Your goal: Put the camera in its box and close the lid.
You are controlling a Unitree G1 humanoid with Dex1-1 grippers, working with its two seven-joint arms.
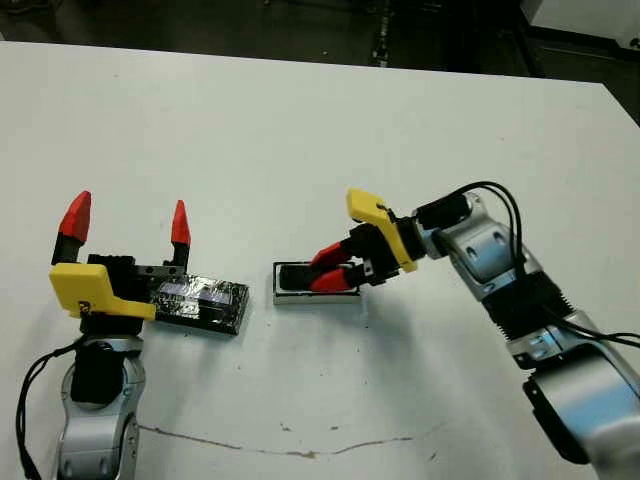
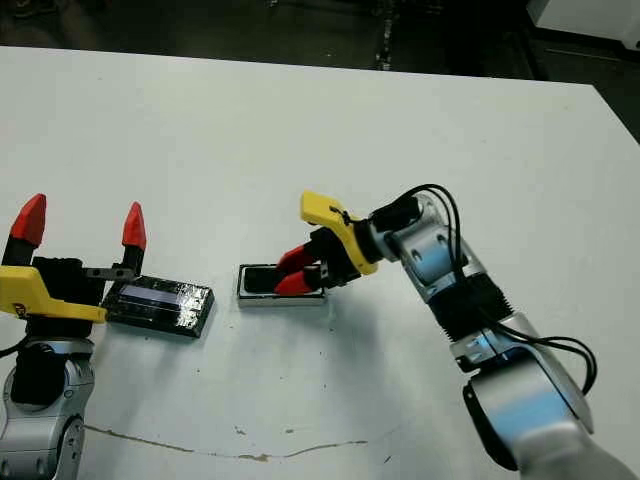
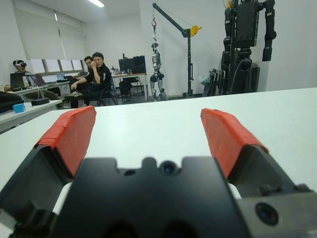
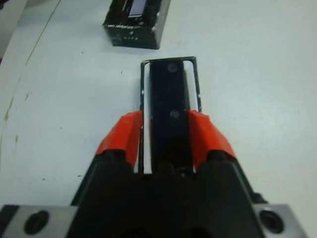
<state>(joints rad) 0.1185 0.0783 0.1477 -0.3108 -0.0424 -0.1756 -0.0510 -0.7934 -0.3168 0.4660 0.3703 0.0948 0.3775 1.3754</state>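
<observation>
The small black rounded bar camera (image 4: 170, 111) lay lengthwise between the red-tipped fingers of the right gripper (image 1: 333, 268), which was opening to release it, and it lined up with the shallow white-rimmed tray box (image 4: 145, 84) and sat in or just over it; full seating could not be told. The camera looked glossy, with two small round marks on its face. The flat shiny black slab lid (image 1: 203, 302) lay just left of the box, under the left gripper (image 1: 128, 222), whose fingers were spread wide and empty, likely waiting for the lid.
</observation>
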